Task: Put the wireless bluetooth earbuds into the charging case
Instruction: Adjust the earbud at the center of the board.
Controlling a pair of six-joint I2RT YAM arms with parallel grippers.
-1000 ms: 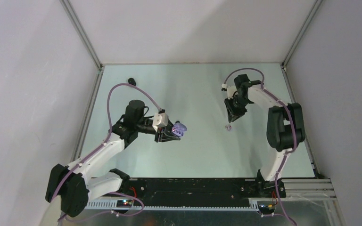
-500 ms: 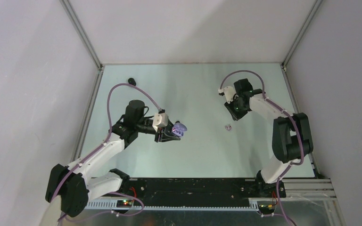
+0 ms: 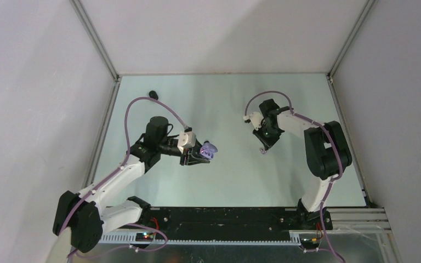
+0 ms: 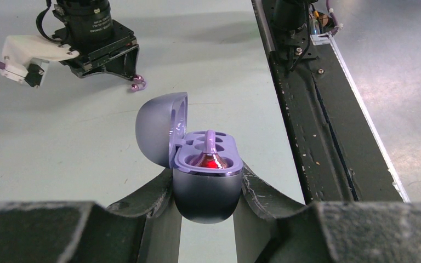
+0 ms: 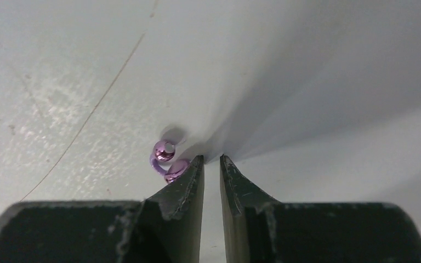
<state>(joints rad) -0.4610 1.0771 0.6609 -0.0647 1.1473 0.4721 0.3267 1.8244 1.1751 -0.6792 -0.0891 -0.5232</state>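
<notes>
My left jaws are clenched on the pale purple egg-shaped charging case (image 4: 205, 186), 1 dark finger (image 4: 148, 201) pressed on each side of its lower shell. The case is upright and held off the pale grey-green surface (image 3: 225, 181), left of centre in the top view. Its domed lid (image 4: 160, 131) is swung open to the far side on the hinge. 1 pale purple earbud (image 4: 210, 143) sits in the case's inner tray, stem pointing up. A small red light (image 4: 212, 163) glows at its base.

My right jaws are nearly clenched, grasping nothing, with only a thin slit between the 2 dark fingers (image 5: 183, 192). Their tips are down at the surface, right of centre and well apart from the case. A 2nd pale purple glossy earbud (image 5: 167, 160) lies on the surface just outside the left finger's tip, not in the slit. It is touching that finger or almost touching; I cannot tell which. The left wrist view shows the same bud on the surface beside the right tips, beyond the open lid.

A small black rounded thing (image 3: 153, 94) lies near the far left corner of the surface, well apart from both arms. It is too small to tell more.
</notes>
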